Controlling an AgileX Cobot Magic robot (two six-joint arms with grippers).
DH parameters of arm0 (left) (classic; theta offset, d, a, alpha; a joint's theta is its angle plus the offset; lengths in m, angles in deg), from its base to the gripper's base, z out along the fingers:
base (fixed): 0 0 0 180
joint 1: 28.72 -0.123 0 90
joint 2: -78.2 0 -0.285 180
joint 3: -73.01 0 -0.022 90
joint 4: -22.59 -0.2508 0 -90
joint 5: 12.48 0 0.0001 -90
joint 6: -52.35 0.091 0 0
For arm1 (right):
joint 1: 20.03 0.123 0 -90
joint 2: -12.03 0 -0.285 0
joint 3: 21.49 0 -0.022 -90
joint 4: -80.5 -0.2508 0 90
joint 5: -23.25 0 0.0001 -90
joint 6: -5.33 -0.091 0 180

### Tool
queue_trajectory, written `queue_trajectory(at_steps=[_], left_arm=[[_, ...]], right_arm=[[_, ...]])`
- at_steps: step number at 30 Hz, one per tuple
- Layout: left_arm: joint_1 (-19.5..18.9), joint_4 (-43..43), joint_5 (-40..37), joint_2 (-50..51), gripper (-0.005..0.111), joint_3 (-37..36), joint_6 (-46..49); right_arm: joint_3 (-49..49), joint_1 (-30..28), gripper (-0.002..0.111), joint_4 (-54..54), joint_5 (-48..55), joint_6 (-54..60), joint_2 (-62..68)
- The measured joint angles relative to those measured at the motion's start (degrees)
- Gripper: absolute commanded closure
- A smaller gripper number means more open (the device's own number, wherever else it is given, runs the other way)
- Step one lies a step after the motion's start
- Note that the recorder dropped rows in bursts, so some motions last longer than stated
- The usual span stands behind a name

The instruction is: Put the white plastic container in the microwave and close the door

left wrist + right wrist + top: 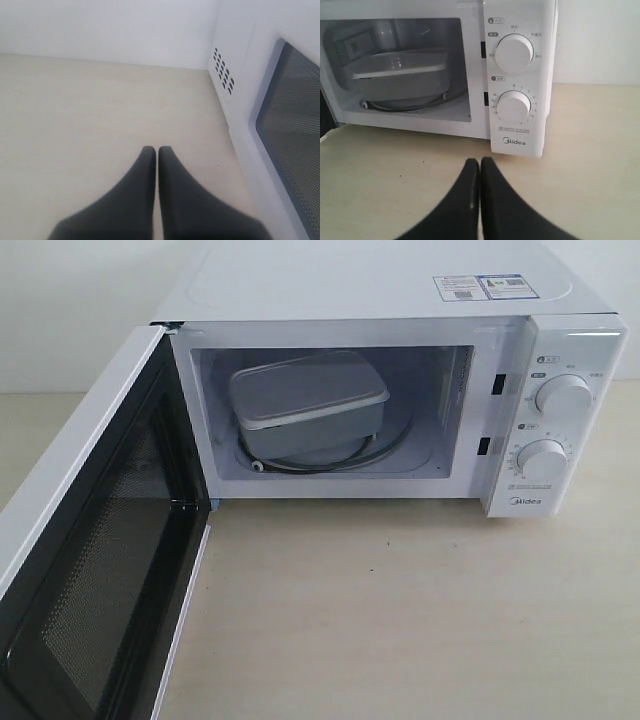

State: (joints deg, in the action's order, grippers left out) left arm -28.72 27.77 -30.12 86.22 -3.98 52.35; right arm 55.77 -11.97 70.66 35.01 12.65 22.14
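The microwave (400, 290) stands on the pale worktop (400, 610) with its door (100, 570) swung fully open to the near left, so the black inner face and the mesh window show. The white plastic container (305, 400) is inside the oven. It rests on the glass turntable (388, 443), a little left of the middle of the cavity, with its lid on and its sides turned slightly askew to the oven walls. On the right of the oven front are two round dials (563, 396), one above the other, and there are stickers (482, 287) on the top.

No arm shows in the exterior view.

In the left wrist view the left fingers (142, 180) are pressed together with nothing between them. They hover over bare worktop, just beside the outer white face of the open door, near the vent holes (223, 71) in the side of the oven. The container does not show in this view, since it is on the other side of the door.

In the right wrist view the right fingers (467, 185) are also pressed together and hold nothing. They are over the worktop in front of the oven, near the lower dial. The container lies well apart from them, farther back and to the left, inside the open cavity.
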Motion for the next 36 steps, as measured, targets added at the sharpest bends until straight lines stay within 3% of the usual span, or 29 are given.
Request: queue_trajectory(at_steps=[5, 23, 36], left_arm=[[0.0, 0.0, 0.0, 0.0, 0.102, 0.0, 0.0], [0.0, 0.0, 0.0, 0.0, 0.102, 0.0, 0.0], [0.0, 0.0, 0.0, 0.0, 0.102, 0.0, 0.0]], right_arm=[[0.0, 0.0, 0.108, 0.0, 7.0, 0.0, -2.0], [0.0, 0.0, 0.108, 0.0, 7.4, -8.0, -2.0], [0.0, -1.2, 0.108, 0.1, 8.3, -4.6, -2.0]])
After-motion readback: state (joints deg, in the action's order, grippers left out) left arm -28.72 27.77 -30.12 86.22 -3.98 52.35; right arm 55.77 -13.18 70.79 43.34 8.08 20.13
